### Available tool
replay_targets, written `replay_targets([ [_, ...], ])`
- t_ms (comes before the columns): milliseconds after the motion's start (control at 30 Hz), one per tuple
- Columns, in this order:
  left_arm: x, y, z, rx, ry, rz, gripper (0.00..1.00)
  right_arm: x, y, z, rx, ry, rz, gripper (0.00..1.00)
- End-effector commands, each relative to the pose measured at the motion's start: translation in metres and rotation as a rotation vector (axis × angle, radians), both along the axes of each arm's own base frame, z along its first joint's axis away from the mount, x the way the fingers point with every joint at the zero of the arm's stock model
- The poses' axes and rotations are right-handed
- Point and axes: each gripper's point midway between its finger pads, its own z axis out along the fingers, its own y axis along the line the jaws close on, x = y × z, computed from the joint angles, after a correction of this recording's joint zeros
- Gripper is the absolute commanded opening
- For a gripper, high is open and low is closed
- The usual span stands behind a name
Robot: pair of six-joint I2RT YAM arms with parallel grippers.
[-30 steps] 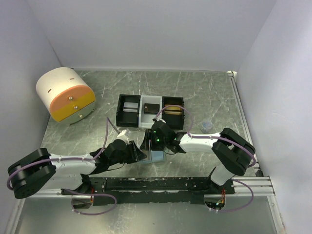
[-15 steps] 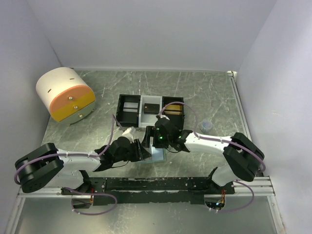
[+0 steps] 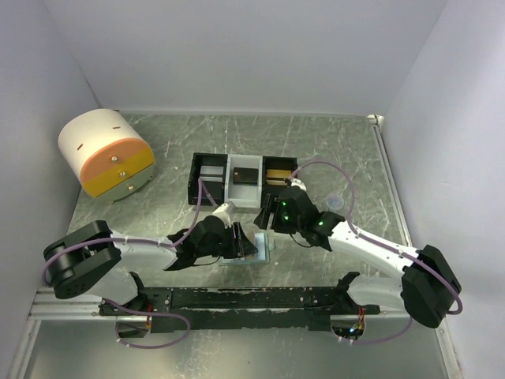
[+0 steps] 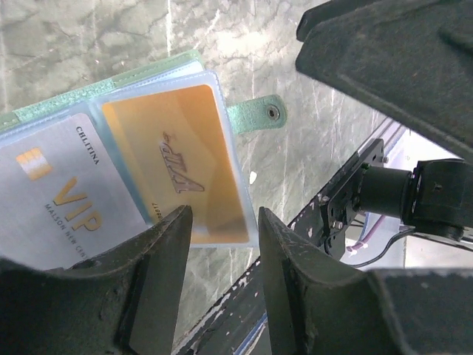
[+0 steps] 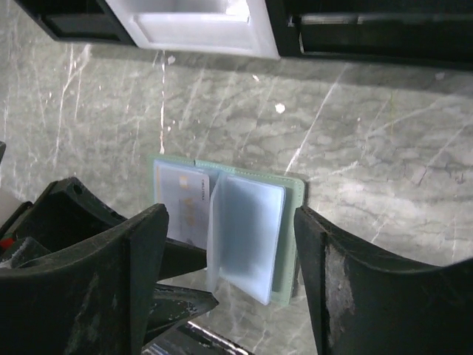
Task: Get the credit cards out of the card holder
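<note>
Status: the card holder (image 3: 263, 251) lies open on the desk (image 3: 331, 150), close to the near rail. It sits on the near side of the tray (image 3: 192, 181), between the two grippers.

Change over the last second:
- The right gripper (image 3: 272, 217) has backed off the holder toward the far right, and its arm has swung out right.
- The left gripper (image 3: 243, 243) has pushed in from the left and now has its fingertips over the middle of the holder.
- We read this as right clearing the way while left lines up for the pull.

Left wrist view: the silver card (image 4: 59, 207) and orange card (image 4: 174, 174) are both fully seated in clear sleeves. The snap strap (image 4: 255, 115) is flopped out to the side. The left jaws are apart and empty, with the tips straddling the free edge of the orange card's sleeve. We cannot tell whether they touch it.

Right wrist view: the right jaws are wide apart and empty, hovering above the holder. One clear sleeve page (image 5: 247, 237) stands partly lifted, not flat.

Task-wise, nothing is extracted yet. The likely next move is for left to close on the orange card's edge and slide it out.

Risk: the jaws may pinch sleeve and card together. The holder looks light, and with right off it nothing pins it down, so it may drag along.
</note>
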Motion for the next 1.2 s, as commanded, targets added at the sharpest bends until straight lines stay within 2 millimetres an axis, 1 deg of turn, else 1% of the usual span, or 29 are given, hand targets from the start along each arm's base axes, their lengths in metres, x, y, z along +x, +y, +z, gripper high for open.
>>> replay_targets([
  [0, -0.002, -0.011, 0.013, -0.013, -0.039, -0.034, 0.53, -0.012, 0.001, -0.001, 0.028, 0.005, 0.057, 0.66],
  [100, -0.003, -0.007, 0.018, 0.004, -0.052, -0.032, 0.57, -0.017, 0.006, -0.004, 0.053, 0.02, 0.087, 0.58],
  [200, -0.002, -0.003, 0.019, 0.05, -0.058, -0.038, 0.61, -0.019, 0.009, -0.002, 0.074, 0.02, 0.1, 0.54],
  [300, -0.001, 0.002, 0.022, 0.088, -0.069, -0.014, 0.61, -0.018, 0.008, -0.001, 0.074, 0.009, 0.098, 0.53],
  [333, -0.001, 0.005, 0.026, 0.081, -0.081, -0.001, 0.61, -0.018, 0.009, 0.0, 0.075, 0.007, 0.104, 0.52],
  [433, 0.0, 0.014, 0.033, 0.066, -0.092, 0.041, 0.62, -0.023, 0.016, -0.001, 0.101, 0.018, 0.15, 0.48],
  [467, 0.001, 0.021, 0.03, 0.095, -0.081, 0.066, 0.61, -0.024, 0.019, -0.003, 0.109, 0.026, 0.163, 0.47],
  [533, 0.004, 0.03, 0.029, 0.121, -0.081, 0.1, 0.6, -0.027, 0.02, -0.009, 0.112, 0.043, 0.173, 0.44],
  [633, 0.005, 0.041, 0.027, 0.143, -0.082, 0.135, 0.63, -0.033, 0.024, -0.017, 0.126, 0.068, 0.199, 0.39],
  [700, 0.005, 0.042, 0.027, 0.145, -0.089, 0.133, 0.66, -0.037, 0.025, -0.024, 0.128, 0.092, 0.213, 0.37],
  [833, 0.007, 0.036, 0.027, 0.146, -0.091, 0.121, 0.67, -0.045, 0.023, -0.042, 0.118, 0.139, 0.231, 0.35],
  [967, 0.007, 0.023, 0.026, 0.124, -0.082, 0.091, 0.68, -0.05, 0.016, -0.059, 0.081, 0.17, 0.219, 0.34],
  [1067, 0.007, 0.011, 0.024, 0.114, -0.077, 0.057, 0.67, -0.051, 0.004, -0.075, 0.032, 0.193, 0.17, 0.32],
  [1167, 0.008, -0.001, 0.023, 0.113, -0.074, 0.026, 0.66, -0.053, -0.008, -0.086, -0.007, 0.205, 0.13, 0.31],
])
